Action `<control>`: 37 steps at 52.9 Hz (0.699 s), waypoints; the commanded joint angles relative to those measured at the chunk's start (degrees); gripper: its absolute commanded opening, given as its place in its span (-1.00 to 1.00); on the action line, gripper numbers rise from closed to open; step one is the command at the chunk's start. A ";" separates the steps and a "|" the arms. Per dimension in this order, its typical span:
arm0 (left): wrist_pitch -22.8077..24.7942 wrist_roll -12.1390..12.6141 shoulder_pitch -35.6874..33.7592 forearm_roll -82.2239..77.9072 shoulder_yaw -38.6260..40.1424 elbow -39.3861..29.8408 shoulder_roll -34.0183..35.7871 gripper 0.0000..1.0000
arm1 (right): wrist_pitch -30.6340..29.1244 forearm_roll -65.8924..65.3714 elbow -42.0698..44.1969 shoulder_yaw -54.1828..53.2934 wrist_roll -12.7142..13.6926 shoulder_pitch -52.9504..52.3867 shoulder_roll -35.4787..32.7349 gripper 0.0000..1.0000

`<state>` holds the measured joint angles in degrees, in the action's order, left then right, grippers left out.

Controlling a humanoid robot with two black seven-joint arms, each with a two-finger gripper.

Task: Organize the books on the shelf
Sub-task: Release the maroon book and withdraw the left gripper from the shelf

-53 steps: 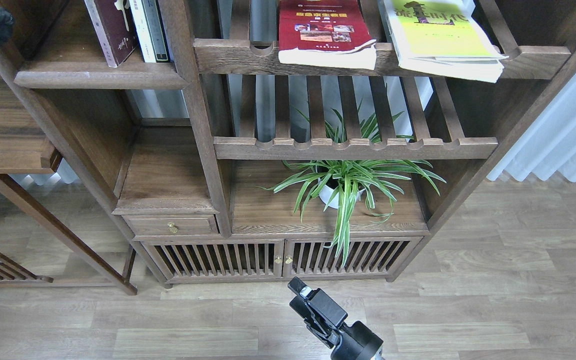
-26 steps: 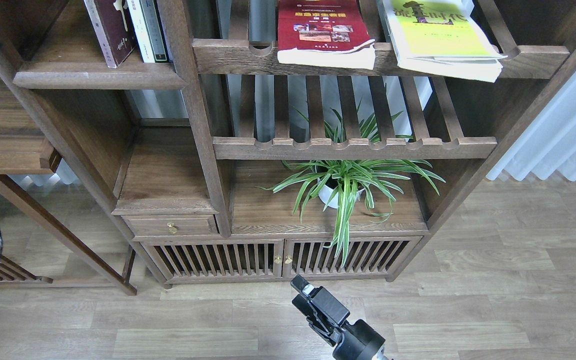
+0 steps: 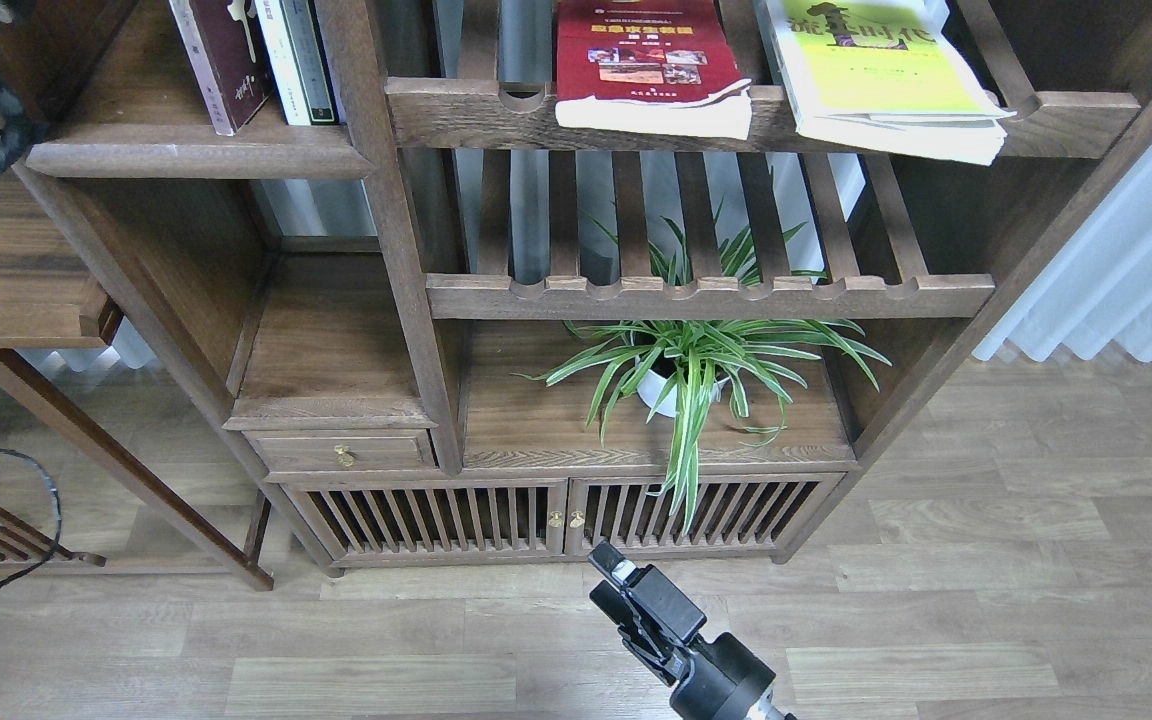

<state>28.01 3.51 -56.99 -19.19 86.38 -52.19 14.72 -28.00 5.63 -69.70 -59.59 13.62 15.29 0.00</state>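
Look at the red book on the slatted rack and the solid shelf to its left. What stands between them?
The upright post of the bookcase separates the red book from the shelf. The shelf already holds the maroon book and a white one next to the post; its left part looks free.

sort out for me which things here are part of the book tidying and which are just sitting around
Part of the job:
- maroon book, upright on the solid shelf
- white-spined book
- red book, flat on the slatted rack
- yellow-green book, flat on the same rack

Just there:
- spider plant
- small drawer
- curtain
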 commanded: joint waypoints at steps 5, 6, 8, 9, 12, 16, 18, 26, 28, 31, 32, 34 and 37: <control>-0.01 0.09 6.00 3.72 2.03 -4.06 -3.64 0.99 | 0.00 0.00 0.00 0.00 0.00 0.00 0.00 0.97; -0.01 0.09 6.27 3.81 2.03 -4.15 -3.82 0.99 | 0.00 0.00 0.00 0.00 0.00 0.00 0.00 0.97; -0.01 0.09 7.59 3.98 2.38 -5.20 -4.43 0.99 | 0.00 0.00 0.00 0.00 0.00 0.00 0.00 0.97; -0.01 0.09 8.64 4.07 2.73 -5.99 -4.96 0.99 | 0.00 0.00 0.00 0.00 0.00 0.00 0.00 0.97; -0.01 0.09 10.67 4.42 2.91 -6.87 -6.02 0.99 | 0.00 0.00 0.00 0.00 0.00 0.00 0.00 0.97; -0.01 0.09 13.38 5.65 2.91 -7.23 -7.33 0.99 | 0.00 0.00 0.00 0.00 0.00 0.00 0.00 0.97; -0.01 0.09 15.24 7.50 2.91 -7.23 -8.92 0.99 | 0.00 0.00 0.09 0.00 0.00 0.00 0.00 0.97; -0.01 0.09 15.33 8.38 2.65 -7.14 -10.85 0.99 | 0.00 0.00 0.00 0.00 0.00 0.00 0.00 0.97; -0.01 0.09 15.33 8.38 2.39 -7.05 -11.03 0.99 | 0.00 0.00 0.00 0.00 0.00 0.00 0.00 0.97; -0.01 0.18 15.24 8.38 1.95 -6.79 -11.47 0.99 | 0.00 0.00 0.00 0.00 0.00 0.00 0.00 0.97; -0.01 0.18 15.15 8.38 1.86 -6.79 -11.64 0.99 | 0.00 0.00 0.00 0.00 0.00 0.00 0.00 0.97; -0.01 0.18 15.06 8.38 1.77 -6.79 -11.99 0.99 | 0.00 0.00 0.00 0.00 0.00 0.00 0.00 0.97; -0.01 0.27 14.80 8.38 1.68 -7.05 -12.78 0.99 | 0.00 0.00 0.00 0.00 0.00 0.00 0.00 0.97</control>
<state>28.00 3.66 -41.71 -10.82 88.41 -59.08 3.24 -28.00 5.63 -69.70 -59.59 13.62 15.29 0.00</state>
